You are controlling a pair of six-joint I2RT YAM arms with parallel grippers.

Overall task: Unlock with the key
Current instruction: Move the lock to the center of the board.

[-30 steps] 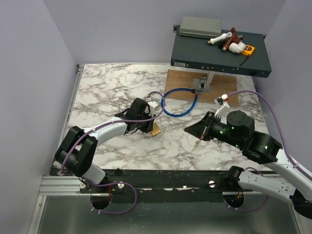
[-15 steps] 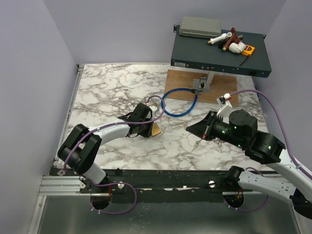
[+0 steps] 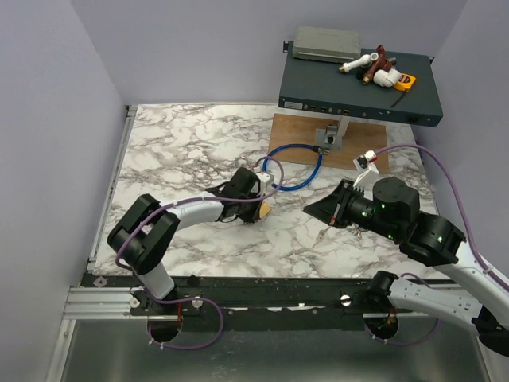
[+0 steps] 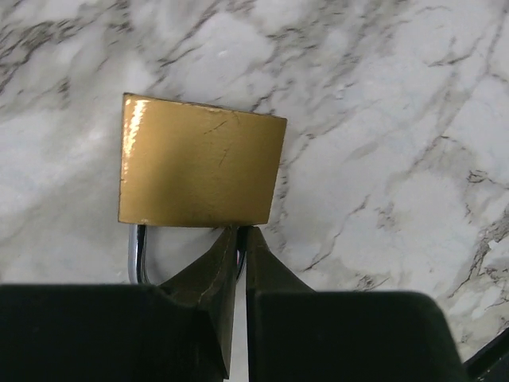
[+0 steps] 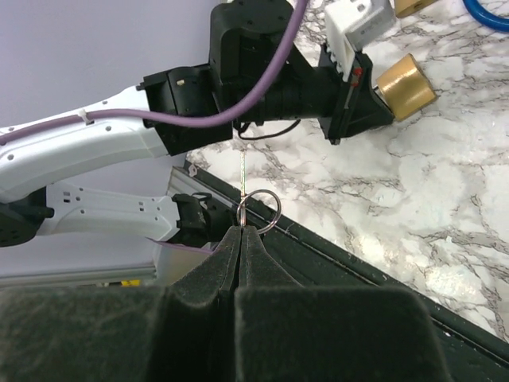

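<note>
A slim silvery key (image 5: pixel 242 171), seen edge-on as a thin line with a small ring (image 5: pixel 262 208), stands up from the right gripper (image 5: pixel 241 237), whose jaws are clamped on it; that arm hovers over the table, pointing left. The left gripper (image 4: pixel 241 236), its arm low, pinches the shackle (image 4: pixel 137 255) of a brass padlock (image 4: pixel 199 163) lying on the marble table (image 3: pixel 183 143); lilac walls (image 3: pixel 48 119) surround.

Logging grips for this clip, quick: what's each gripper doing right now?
Left gripper: closed on the silver shackle of the square brass padlock.
Right gripper: closed, pinching the slim silvery metal key.
</note>
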